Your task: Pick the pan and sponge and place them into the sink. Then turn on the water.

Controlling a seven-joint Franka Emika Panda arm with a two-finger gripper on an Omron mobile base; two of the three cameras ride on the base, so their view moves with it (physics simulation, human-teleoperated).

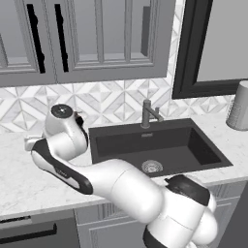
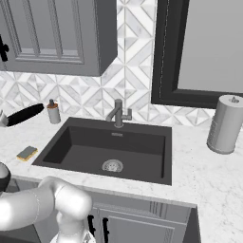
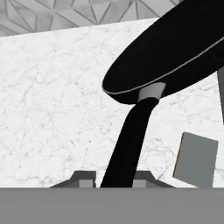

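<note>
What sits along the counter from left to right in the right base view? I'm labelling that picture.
Pan handle → sponge → soap bottle → faucet → paper towel roll.

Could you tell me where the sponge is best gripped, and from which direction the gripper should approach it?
The sponge lies flat on the counter, just left of the sink, with open marble around it. Its low, rectangular shape probably suits a grip from straight above, fingers closing across its two long edges near the middle.
</note>
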